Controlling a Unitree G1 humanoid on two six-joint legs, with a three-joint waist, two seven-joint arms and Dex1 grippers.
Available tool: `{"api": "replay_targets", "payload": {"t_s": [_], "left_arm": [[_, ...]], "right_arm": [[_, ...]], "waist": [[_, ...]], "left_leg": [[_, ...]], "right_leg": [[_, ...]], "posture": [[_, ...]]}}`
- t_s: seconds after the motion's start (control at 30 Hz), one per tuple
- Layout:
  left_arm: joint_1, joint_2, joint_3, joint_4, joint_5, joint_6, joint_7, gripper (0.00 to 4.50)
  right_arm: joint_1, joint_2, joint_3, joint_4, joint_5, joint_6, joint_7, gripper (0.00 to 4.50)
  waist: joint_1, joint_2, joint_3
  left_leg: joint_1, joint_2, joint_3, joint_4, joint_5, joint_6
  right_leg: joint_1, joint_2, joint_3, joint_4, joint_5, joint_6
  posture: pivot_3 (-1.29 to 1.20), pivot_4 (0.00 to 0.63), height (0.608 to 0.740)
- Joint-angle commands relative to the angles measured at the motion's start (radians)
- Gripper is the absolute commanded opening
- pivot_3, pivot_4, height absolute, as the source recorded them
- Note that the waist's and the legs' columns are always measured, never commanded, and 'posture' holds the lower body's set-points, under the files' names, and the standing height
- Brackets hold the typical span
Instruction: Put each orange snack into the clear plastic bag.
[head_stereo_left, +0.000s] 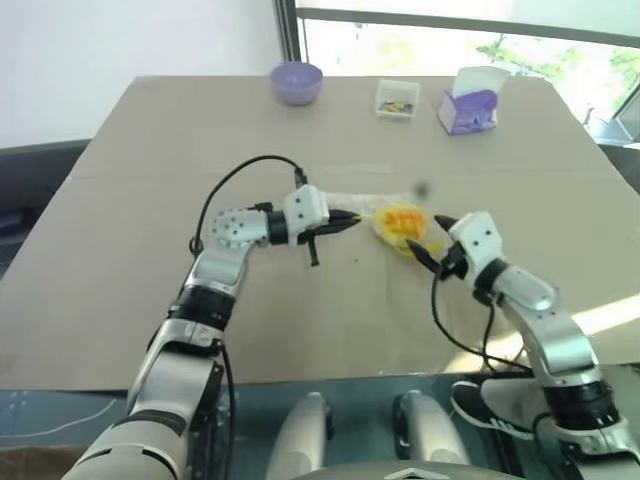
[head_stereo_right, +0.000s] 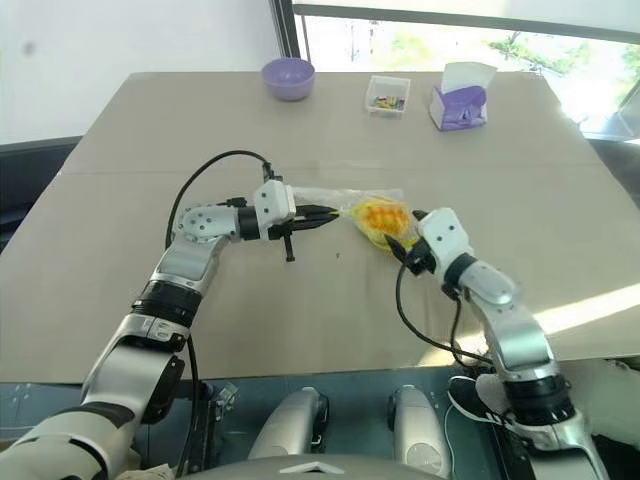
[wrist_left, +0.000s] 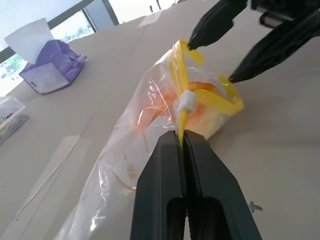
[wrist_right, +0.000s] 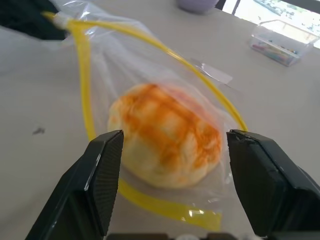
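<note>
So the orange snack (wrist_right: 165, 135) is already sitting inside the clear plastic bag (wrist_left: 145, 145), just past the mouth, mid-table with the yellow seal strip (wrist_right: 85, 85) looping around it. We've got the left gripper (wrist_left: 184, 137) pinched tight on that strip right by the little white slider, holding the mouth up, and the right gripper (wrist_right: 172, 150) has its fingers spread wide on either side of the bun, not touching it from what we can see. Looks to us like the drop-in is basically done and the step now is getting clear without dragging the bag. We'd pull the right one straight back along the line of its fingers, since one fingertip is right by the seal strip and could snag it. Keeping the left pinch firm matters too, or the bag could flop and the bun roll back out. Purple bowl (head_stereo_left: 297, 81), small clear box (head_stereo_left: 397, 99) and tissue box (head_stereo_left: 468, 101) are well apart at the far edge, so no worries there.
</note>
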Motion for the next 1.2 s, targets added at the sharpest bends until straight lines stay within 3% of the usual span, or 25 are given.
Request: {"api": "replay_targets", "payload": {"t_s": [0.03, 0.1, 0.27, 0.43, 0.6, 0.63, 1.17, 1.2], "left_arm": [[-0.035, -0.012, 0.04, -0.039, -0.049, 0.056, 0.012, 0.0], [-0.037, -0.015, 0.045, -0.054, -0.062, 0.082, 0.009, 0.0], [-0.039, -0.022, 0.057, -0.076, -0.077, 0.119, 0.012, 0.0], [-0.035, -0.022, 0.058, -0.093, -0.083, 0.135, 0.018, 0.0], [-0.03, -0.02, 0.06, -0.1, -0.085, 0.142, 0.029, 0.0], [-0.028, -0.02, 0.06, -0.103, -0.086, 0.144, 0.03, 0.0], [0.001, -0.023, 0.062, -0.153, -0.099, 0.175, 0.033, 0.0], [0.004, -0.022, 0.062, -0.157, -0.099, 0.178, 0.035, 0.0]], "right_arm": [[0.023, -0.069, 0.007, -0.056, -0.111, -0.078, -0.015, 3.58], [0.029, -0.106, 0.034, -0.03, -0.22, -0.126, -0.06, 3.58], [0.02, -0.11, 0.079, 0.06, -0.323, -0.178, -0.093, 1.95], [-0.005, -0.097, 0.093, 0.104, -0.377, -0.186, -0.104, 1.95], [0.015, -0.087, 0.083, 0.094, -0.417, -0.191, -0.13, 4.2], [0.021, -0.082, 0.079, 0.092, -0.417, -0.188, -0.134, 4.44], [-0.097, -0.012, 0.117, 0.282, -0.452, -0.281, -0.161, 4.44], [-0.098, -0.01, 0.115, 0.285, -0.453, -0.286, -0.164, 4.21]], "waist": [[0.0, 0.0, 0.0], [-0.001, 0.0, 0.0], [-0.001, 0.0, 0.0], [0.0, 0.0, 0.0], [0.0, 0.0, 0.0], [0.0, 0.0, 0.0], [-0.001, 0.0, 0.0], [-0.001, 0.0, 0.0]], "left_leg": [[0.0, 0.0, 0.0, 0.0, 0.0, 0.0], [0.0, 0.0, 0.0, 0.0, 0.0, 0.0], [0.0, 0.0, 0.0, 0.0, 0.0, 0.0], [0.0, 0.0, 0.0, 0.001, 0.0, 0.0], [0.0, 0.0, 0.0, 0.001, 0.0, 0.0], [0.0, 0.0, 0.0, 0.0, 0.0, 0.0], [0.001, 0.0, 0.0, 0.001, 0.0, 0.0], [0.001, 0.0, 0.0, 0.001, 0.0, 0.0]], "right_leg": [[0.0, 0.0, 0.0, 0.0, 0.0, 0.0], [0.0, 0.0, 0.0, 0.0, 0.0, 0.0], [0.0, 0.0, 0.0, 0.0, 0.0, 0.0], [0.0, 0.0, 0.0, 0.0, 0.0, 0.0], [0.0, 0.0, 0.0, 0.0, 0.0, 0.0], [0.0, 0.0, 0.0, 0.0, 0.0, 0.0], [0.0, 0.0, 0.0, 0.0, 0.0, 0.0], [0.0, 0.0, 0.0, 0.0, 0.0, 0.0]], "posture": [[0.0, 0.15, 0.737], [0.0, 0.15, 0.737], [0.0, 0.15, 0.737], [0.0, 0.15, 0.737], [0.0, 0.15, 0.737], [0.0, 0.15, 0.737], [0.0, 0.15, 0.737], [0.0, 0.15, 0.737]]}}
